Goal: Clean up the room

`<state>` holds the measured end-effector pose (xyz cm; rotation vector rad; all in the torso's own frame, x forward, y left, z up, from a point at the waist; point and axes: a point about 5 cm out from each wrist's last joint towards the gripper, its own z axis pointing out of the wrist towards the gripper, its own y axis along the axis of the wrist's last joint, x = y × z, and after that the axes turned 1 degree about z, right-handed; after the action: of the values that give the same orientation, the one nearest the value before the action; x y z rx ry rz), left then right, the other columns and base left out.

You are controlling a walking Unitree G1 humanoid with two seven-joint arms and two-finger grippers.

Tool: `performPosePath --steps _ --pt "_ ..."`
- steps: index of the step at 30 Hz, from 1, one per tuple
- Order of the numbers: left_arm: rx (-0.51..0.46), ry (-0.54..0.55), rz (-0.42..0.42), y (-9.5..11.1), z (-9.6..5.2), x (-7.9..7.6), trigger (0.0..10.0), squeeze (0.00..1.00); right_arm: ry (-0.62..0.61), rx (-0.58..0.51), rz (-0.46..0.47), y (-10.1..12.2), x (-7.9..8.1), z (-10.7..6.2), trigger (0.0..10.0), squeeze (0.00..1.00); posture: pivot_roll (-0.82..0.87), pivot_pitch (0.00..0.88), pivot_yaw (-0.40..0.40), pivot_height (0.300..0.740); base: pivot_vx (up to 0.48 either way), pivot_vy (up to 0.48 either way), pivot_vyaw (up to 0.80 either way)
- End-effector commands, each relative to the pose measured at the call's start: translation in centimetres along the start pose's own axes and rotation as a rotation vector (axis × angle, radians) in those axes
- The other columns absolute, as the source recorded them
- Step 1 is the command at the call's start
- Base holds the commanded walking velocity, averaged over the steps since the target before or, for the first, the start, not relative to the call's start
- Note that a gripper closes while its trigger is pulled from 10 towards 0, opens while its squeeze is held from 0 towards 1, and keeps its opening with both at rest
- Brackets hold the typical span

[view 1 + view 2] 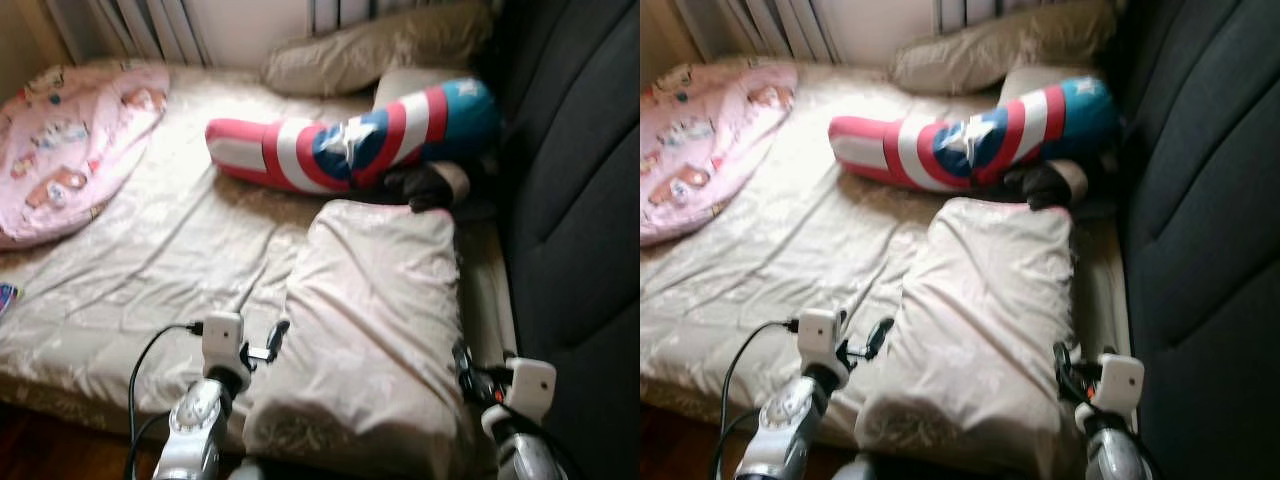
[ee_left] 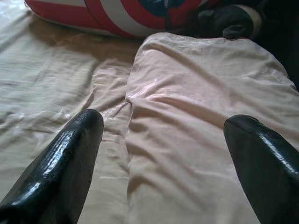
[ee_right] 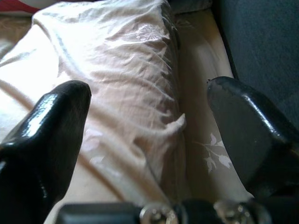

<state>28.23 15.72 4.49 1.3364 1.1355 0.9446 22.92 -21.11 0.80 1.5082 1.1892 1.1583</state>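
Cream pillow (image 1: pixel 375 330) on bed (image 1: pixel 170 250) | flanked by left tool (image 1: pixel 268 342) and right tool (image 1: pixel 462 365), both spread wide | long edges best gripped evenly.

Headboard: dark padded headboard (image 1: pixel 580 200) runs along the bed's right side.
Curtains: grey curtains hang behind the bed, at the wall.
Floor: dark wooden floor (image 1: pixel 40 450) shows at the bed's near left corner.

Home bedroom: bed (image 1: pixel 150 260) under beige patterned sheet, pillow (image 1: pixel 370 320) between both grippers, pink child's blanket (image 1: pixel 70 140) far ahead-left, shield-print bolster (image 1: pixel 340 140) ahead, dark padded headboard (image 1: pixel 580 200) beside right arm.
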Motion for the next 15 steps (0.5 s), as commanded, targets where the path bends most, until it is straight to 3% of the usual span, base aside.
performPosePath --steps 1,15 --pt "0.017 0.0 0.006 -0.24 -0.28 0.1 10.0 0.0 -0.006 0.017 0.01 -0.3 -0.12 -0.17 10.0 0.0 -0.01 0.112 -0.005 0.656 0.0 0.0 0.0" --pt "0.024 0.002 -0.004 -0.02 -0.12 0.24 10.0 0.0 0.015 0.028 0.02 -0.53 0.25 -0.14 10.0 0.0 -0.01 0.121 -0.004 0.656 0.0 0.0 0.0"
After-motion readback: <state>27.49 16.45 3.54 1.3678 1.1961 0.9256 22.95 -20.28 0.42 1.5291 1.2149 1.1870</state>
